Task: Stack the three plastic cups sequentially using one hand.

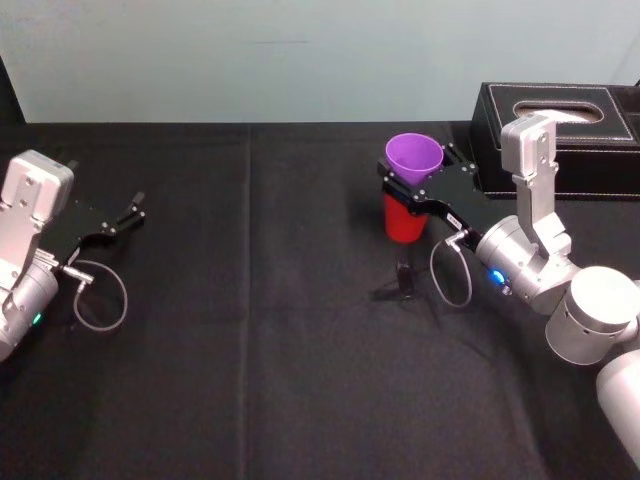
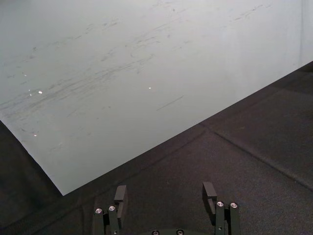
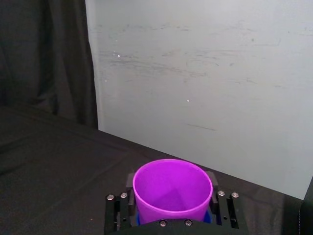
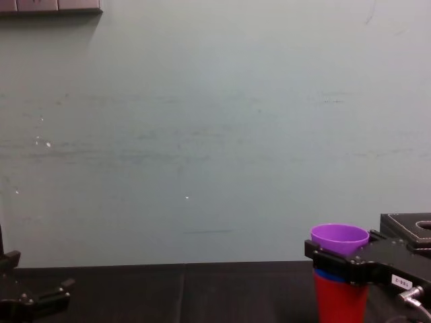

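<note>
Left end effector (image 1: 137, 206) spread; right end effector (image 1: 418, 176) releases purple cup (image 1: 414, 155), blue cup (image 4: 326, 275) seemingly mostly hidden.

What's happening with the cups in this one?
The right gripper is opening around the purple cup, releasing it upright over the red cup, which stands on the black table. A thin band of the blue cup shows between the two, so the stack looks close to nested. How deep the purple cup sits cannot be told. The left gripper lies open at the table's left side, idle.
</note>
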Controlling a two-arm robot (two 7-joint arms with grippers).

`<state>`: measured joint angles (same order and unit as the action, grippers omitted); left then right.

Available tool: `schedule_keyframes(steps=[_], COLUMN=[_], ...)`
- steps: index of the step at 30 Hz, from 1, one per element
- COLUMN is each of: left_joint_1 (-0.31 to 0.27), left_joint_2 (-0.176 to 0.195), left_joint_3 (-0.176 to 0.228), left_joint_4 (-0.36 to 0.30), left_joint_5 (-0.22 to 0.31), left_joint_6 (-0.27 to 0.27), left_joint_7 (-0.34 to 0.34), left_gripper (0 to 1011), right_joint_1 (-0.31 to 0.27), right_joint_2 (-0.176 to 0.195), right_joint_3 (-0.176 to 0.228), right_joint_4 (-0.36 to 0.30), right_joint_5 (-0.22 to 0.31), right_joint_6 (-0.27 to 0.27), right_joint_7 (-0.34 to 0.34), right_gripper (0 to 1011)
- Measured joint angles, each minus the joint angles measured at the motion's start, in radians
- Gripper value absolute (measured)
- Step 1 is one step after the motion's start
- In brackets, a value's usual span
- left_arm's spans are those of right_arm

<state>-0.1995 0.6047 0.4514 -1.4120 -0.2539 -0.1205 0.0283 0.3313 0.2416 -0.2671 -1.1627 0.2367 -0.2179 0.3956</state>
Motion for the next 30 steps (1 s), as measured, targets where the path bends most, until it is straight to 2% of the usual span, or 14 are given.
schedule_keyframes(steps=[8,16,25,30], left_joint_1=[0.000,0.000,0.000,0.000], left_joint_2=[0.000,0.000,0.000,0.000], left_joint_3=[0.000,0.000,0.000,0.000], left_joint_4=[0.000,0.000,0.000,0.000], left_joint_5=[0.000,0.000,0.000,0.000], left_joint_6=[0.000,0.000,0.000,0.000], left_joint_7=[0.000,0.000,0.000,0.000], left_gripper=[1004,1005,1005,1005], right_joint_1=[0.001,-0.013,-0.088,-0.155], right_joint_2=[0.000,0.007,0.040,0.064], right_joint_3=[0.000,0.001,0.020,0.028], right_joint_4=[0.000,-0.025,-0.147,-0.227], right_joint_5=[0.000,-0.001,0.011,0.010], right_joint_6=[0.001,0.001,0.019,0.028], right_joint_7=[-0.001,-0.002,-0.010,-0.021], right_gripper=[1004,1004,1004,1004])
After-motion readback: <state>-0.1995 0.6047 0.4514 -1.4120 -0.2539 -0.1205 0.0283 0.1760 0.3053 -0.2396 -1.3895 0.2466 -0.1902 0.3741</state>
